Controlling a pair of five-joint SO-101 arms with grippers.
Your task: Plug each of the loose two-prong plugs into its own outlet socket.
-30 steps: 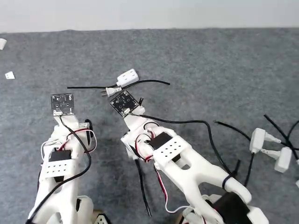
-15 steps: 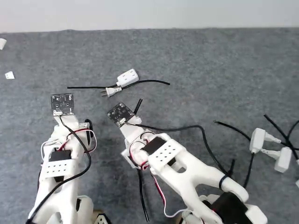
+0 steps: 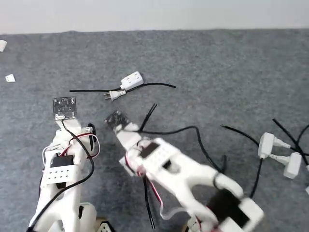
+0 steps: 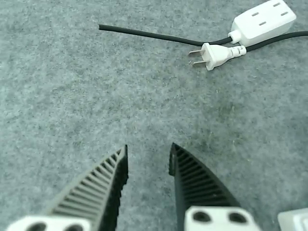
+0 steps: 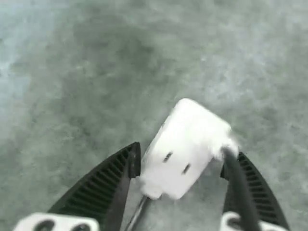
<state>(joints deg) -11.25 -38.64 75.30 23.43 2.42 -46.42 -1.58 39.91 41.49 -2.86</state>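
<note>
A white outlet socket [image 3: 132, 79] lies on the grey carpet with a loose two-prong plug [image 3: 116, 94] on a black cord just in front of it. My left gripper [image 4: 147, 159] hovers open above bare carpet, well short of the same plug [image 4: 207, 54] and socket [image 4: 262, 20]. My right gripper [image 5: 183, 154] is open around another white outlet socket [image 5: 185, 144], slots facing the camera, a black cord [image 5: 233, 173] beside it. The right arm [image 3: 159, 162] stands mid-table, and that cord [image 3: 193, 129] lies under it.
Two more white sockets [image 3: 266, 144] [image 3: 292, 164] with plugs and tangled black cords lie at the right edge. Small white scraps [image 3: 9, 78] sit at the far left. A pale wall borders the carpet at the back.
The right arm has come down a little, and its gripper has opened around a white socket. The left arm has not moved.
</note>
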